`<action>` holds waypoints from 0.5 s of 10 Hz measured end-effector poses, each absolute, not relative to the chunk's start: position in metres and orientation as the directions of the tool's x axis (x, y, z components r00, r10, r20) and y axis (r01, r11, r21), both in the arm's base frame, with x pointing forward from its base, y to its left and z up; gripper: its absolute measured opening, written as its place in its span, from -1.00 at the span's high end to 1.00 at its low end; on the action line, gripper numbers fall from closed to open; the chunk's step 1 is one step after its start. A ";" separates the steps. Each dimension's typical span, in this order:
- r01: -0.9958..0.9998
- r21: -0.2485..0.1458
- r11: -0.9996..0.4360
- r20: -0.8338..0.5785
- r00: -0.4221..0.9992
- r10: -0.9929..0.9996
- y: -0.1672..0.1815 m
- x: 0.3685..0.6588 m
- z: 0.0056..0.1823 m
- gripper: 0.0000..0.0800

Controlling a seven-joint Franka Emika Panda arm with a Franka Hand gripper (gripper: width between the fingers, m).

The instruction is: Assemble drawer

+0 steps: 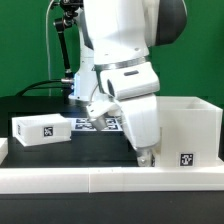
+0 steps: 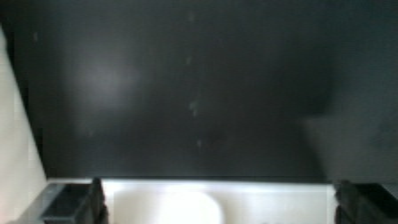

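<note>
The large white boxy shell [image 1: 190,128] stands at the exterior view's right, with a square tag on its front. One small tagged tray [image 1: 42,128] lies at the exterior view's left. My gripper [image 1: 147,155] is low over the table, just to the left of the shell in the exterior view. In the wrist view my gripper [image 2: 217,204] has its fingers [image 2: 71,203] far apart. A white piece with a rounded bulge [image 2: 214,205] fills the gap between them. It looks like the white border rail, but most of it is cut off by the frame edge.
The marker board [image 1: 95,124] lies flat behind the arm. A long white border rail [image 1: 90,178] runs along the table's front. A white edge [image 2: 15,130] shows at one side of the wrist view over the dark table [image 2: 196,90].
</note>
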State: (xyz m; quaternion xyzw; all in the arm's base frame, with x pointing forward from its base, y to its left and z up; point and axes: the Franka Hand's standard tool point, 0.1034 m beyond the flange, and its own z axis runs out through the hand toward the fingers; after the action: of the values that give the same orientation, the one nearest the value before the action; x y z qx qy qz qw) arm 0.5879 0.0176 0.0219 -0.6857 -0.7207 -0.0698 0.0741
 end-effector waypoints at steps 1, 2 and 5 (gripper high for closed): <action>0.999 -0.012 0.046 0.200 -0.042 0.979 0.008 0.589 0.024 -0.62; 0.999 -0.015 0.036 0.194 -0.033 0.980 -0.004 0.592 0.030 -0.62; 0.999 0.023 -0.025 0.173 0.021 0.985 -0.032 0.581 0.043 -0.62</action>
State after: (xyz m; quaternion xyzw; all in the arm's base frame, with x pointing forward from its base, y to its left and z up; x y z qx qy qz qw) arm 0.5808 -0.0323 0.0432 -0.7126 -0.6961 -0.0699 0.0524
